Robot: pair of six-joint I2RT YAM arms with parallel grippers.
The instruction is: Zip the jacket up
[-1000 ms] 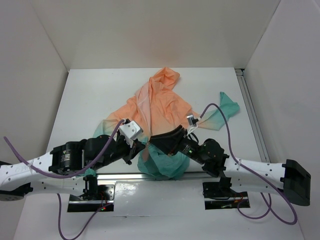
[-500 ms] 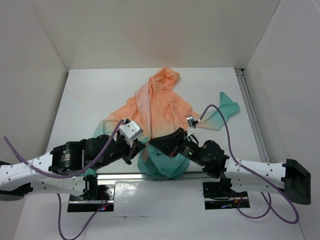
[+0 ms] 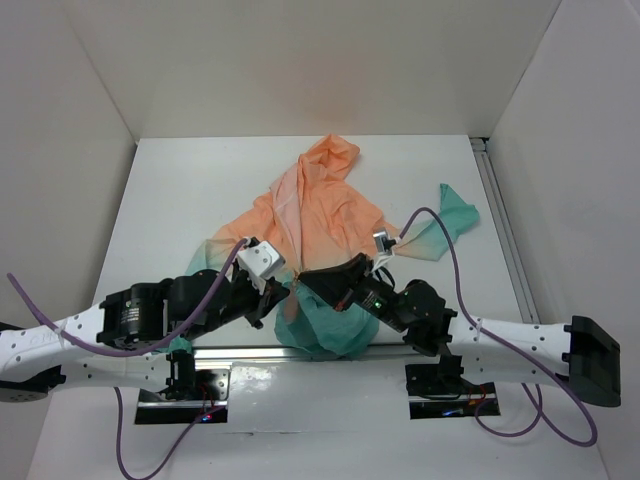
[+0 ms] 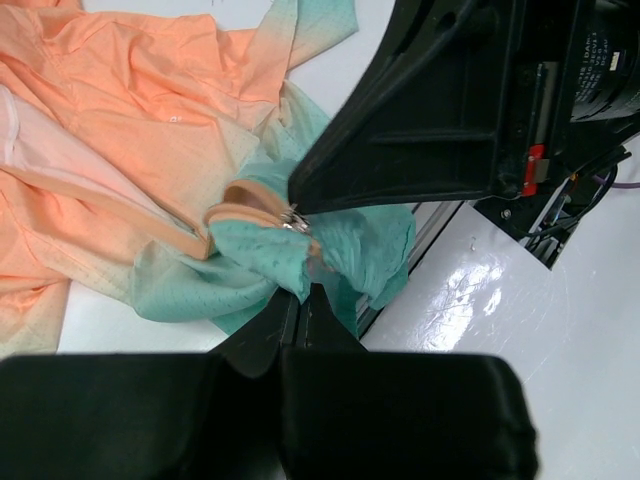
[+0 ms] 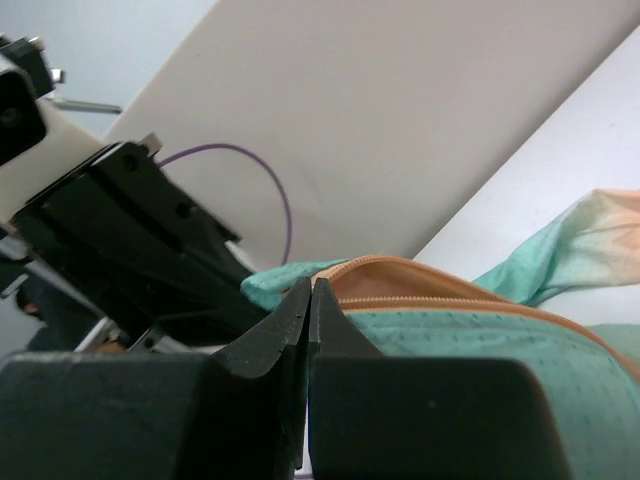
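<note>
The jacket (image 3: 320, 205) lies on the white table, with its peach-orange hood far and its teal hem (image 3: 325, 325) bunched at the near edge. My left gripper (image 3: 281, 292) is shut on the teal hem fabric (image 4: 270, 250), just below the zipper's bottom end. My right gripper (image 3: 303, 283) comes in from the right and is shut at the metal zipper slider (image 4: 292, 219), on the end of the orange zipper tape (image 5: 400, 270). In the right wrist view my right gripper (image 5: 308, 287) has its jaws together. The two grippers' tips almost touch. The zipper tape runs open toward the hood.
One teal sleeve (image 3: 455, 212) stretches to the right. A metal rail (image 3: 505, 230) runs along the table's right edge. White walls enclose the table on three sides. Purple cables (image 3: 440, 230) loop over both arms.
The right gripper has shifted only slightly near the hem. The left wrist has not moved. The left hold looks the same, but the right gripper has just closed.
</note>
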